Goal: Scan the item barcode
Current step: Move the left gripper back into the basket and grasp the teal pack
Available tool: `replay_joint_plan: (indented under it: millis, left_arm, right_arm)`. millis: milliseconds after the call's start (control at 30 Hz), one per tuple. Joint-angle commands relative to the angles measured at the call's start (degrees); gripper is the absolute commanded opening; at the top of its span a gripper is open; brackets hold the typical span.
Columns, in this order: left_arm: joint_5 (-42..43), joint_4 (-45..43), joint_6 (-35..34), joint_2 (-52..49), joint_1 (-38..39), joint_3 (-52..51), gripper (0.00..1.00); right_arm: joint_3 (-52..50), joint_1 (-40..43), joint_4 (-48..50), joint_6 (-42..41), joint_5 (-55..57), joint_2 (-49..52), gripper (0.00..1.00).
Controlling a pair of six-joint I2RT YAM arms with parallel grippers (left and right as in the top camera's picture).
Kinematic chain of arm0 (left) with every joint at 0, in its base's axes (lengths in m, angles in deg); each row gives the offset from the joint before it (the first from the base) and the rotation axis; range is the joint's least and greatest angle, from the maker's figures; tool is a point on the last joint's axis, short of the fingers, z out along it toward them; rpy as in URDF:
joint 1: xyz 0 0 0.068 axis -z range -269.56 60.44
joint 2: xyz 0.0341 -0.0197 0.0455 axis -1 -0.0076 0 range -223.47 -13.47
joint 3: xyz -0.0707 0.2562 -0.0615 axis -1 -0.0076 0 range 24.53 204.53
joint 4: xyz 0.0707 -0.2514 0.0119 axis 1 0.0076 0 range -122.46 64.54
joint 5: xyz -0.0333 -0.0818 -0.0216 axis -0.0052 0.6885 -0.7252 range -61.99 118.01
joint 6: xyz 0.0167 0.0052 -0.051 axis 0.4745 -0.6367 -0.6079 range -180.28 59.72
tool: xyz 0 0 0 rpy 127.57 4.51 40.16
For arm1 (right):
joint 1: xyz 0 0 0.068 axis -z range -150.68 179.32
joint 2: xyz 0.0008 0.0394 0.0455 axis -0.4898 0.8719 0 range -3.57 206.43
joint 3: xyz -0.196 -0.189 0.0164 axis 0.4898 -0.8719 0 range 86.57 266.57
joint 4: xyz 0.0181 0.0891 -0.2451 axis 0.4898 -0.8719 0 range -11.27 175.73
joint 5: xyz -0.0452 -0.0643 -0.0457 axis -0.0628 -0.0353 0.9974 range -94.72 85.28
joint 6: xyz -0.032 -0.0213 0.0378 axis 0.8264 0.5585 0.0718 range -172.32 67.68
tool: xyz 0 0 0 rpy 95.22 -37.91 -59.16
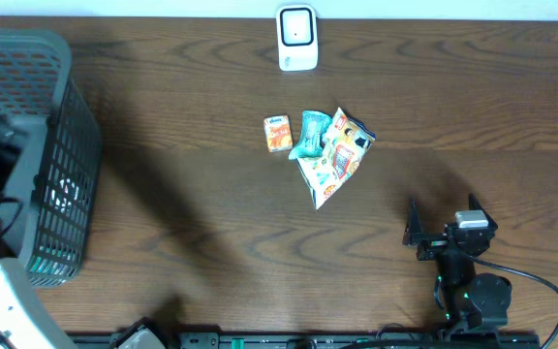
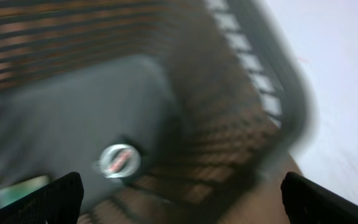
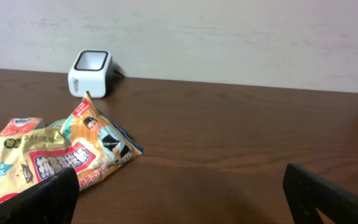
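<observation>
Snack bag (image 1: 335,155) ahead of right jaws

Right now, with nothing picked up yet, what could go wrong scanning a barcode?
One: the teal packet and snack bag overlap, with the orange box close beside; the open right gripper could grab two or shove one.
Two: no barcode shows on any item, so a picked one may face the scanner wrongly.
Three: the left gripper hangs over the basket and could snag its mesh.
</observation>
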State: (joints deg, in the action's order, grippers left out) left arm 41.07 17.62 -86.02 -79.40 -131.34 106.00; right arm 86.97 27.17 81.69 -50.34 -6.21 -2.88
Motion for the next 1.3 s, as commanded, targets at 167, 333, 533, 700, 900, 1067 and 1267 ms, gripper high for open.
replay_joint_plan:
  millis: [167,333,533,700,900,1067,1267]
  left_arm:
    - [-1.81,6.91,1.07,-11.02,-11.32,0.87,1.0]
    - [-13.0,11.28,-0.63,-19.02,-11.28,0.83,1.0]
    - [-19.02,13.97,-6.8,-25.64,-11.3,0.46,1.0]
    - [-19.34,14.23,-8.92,-29.59,-11.28,-0.79,1.0]
    - [-19.08,14.97,-8.92,-34.12,-11.28,-1.22,0.99]
    - [-15.76,15.56,-9.07,-37.33,-11.28,-1.6,1.0]
    - [-14.97,15.1,-9.55,-39.63,-11.17,-3.87,1.0]
  right_arm:
    - [-0.09,0.24,-0.26,0.44,0.26,-0.35,0.99]
    - [-0.09,0.24,-0.26,0.44,0.26,-0.35,0.99]
    - [-0.09,0.24,-0.26,0.44,0.26,-0.35,0.99]
    - [-0.09,0.24,-0.26,0.44,0.26,-0.35,0.99]
    - [-0.09,0.24,-0.26,0.44,0.26,-0.35,0.99]
    - [-0.09,0.24,-0.26,0.44,0.26,-0.35,0.99]
    - [-0.09,0.24,-0.26,0.44,0.26,-0.35,0.99]
